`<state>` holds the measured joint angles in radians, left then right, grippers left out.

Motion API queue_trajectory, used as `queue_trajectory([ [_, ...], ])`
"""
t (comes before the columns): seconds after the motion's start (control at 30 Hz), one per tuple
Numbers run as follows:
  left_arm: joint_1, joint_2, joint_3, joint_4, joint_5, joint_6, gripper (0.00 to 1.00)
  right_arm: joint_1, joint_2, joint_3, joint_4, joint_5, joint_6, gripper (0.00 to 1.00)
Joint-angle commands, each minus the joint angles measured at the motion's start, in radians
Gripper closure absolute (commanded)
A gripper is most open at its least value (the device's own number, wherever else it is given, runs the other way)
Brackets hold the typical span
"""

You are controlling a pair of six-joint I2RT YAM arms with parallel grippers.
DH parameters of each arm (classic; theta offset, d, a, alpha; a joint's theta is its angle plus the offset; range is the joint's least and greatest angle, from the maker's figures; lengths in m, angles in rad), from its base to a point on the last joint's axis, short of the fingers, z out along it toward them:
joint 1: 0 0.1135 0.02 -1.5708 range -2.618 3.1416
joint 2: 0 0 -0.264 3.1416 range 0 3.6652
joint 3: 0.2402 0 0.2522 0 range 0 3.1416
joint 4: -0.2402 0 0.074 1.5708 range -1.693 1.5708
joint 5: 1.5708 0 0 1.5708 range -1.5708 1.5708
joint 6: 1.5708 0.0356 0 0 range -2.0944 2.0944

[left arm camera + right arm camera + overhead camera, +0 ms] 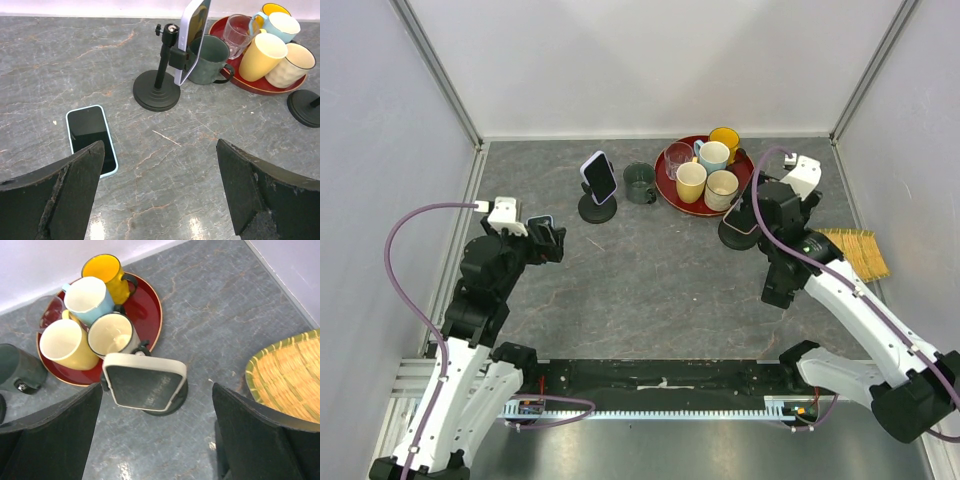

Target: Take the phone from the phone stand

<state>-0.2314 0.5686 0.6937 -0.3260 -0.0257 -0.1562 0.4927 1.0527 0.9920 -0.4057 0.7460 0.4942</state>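
Observation:
A phone in a lavender case (600, 176) is clamped upright on a black stand (597, 208) at the back middle; the left wrist view shows the phone (194, 37) and its stand (157, 92). A second phone in a white case (144, 381) sits tilted on another black stand (172, 401), near the tray's right side (738, 230). My right gripper (752, 212) hovers over it, open, its fingers (55, 440) wide on either side and not touching. A third phone in a light blue case (91, 137) lies flat on the table. My left gripper (160, 145) is open and empty high above the table.
A red tray (670, 190) holds several cups and a clear glass (678, 158). A dark green mug (639, 183) stands between the tray and the left stand. A woven straw mat (857, 252) lies at the right edge. Walls enclose the table.

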Motion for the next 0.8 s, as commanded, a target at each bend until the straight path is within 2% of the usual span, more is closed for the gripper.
queue_trajectory([
  [0.0,-0.026,-0.013,0.001,0.042,-0.005,0.021,0.01,-0.002,0.032,0.019,0.148,0.026,0.032,0.02],
  [0.3,-0.043,-0.018,0.006,0.038,0.007,0.021,0.01,-0.020,0.139,0.024,0.186,0.111,0.076,0.02],
  [0.6,-0.049,-0.009,0.003,0.039,0.013,0.021,0.02,-0.037,0.199,-0.013,0.237,0.076,0.072,0.02],
  [0.77,-0.051,-0.004,0.003,0.038,0.015,0.021,0.02,-0.037,0.202,-0.023,0.235,0.062,0.066,0.06],
])
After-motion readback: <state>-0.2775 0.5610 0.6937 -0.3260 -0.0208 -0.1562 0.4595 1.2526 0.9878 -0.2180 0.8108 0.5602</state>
